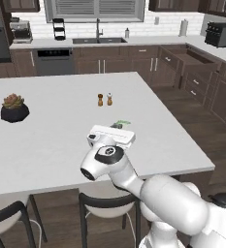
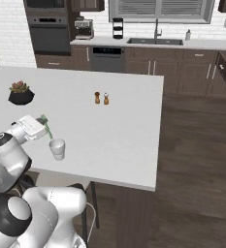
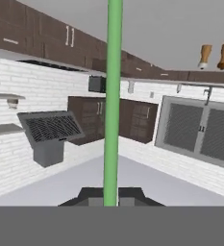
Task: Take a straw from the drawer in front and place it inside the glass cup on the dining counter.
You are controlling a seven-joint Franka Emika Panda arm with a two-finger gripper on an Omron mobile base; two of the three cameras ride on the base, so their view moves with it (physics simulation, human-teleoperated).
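Gripper point(image 2: 42, 125): two dark fingers clamped together on the thin bright green drinking straw point(image 3: 112, 110), hand tipped over the large flat white-topped dining counter point(image 1: 61, 131).
Straw position: held in the gripper, lower end slanting down toward the rim of the small clear whitish glass cup point(image 2: 57, 148); whether the tip has entered the mouth, impossible to tell.
Cup position: upright near the counter's near edge, just beside and below the hand in the right base view.
Long axis: runs straight out from between the fingertips in the hand view, steeply tilted rather than plumb in the right base view.
Key relation: cup mouth lies below and a little toward the counter's open side from the gripper, so tip needs lining up over it.
Judged stage: fetch done, insertion pending.
Bystanders: two small brown shakers point(image 1: 104, 99) and dark potted succulent point(image 1: 14, 108), well apart from the cup.
Drawer: wide dark brown drawer point(image 1: 191, 57) standing open at the far cabinets.
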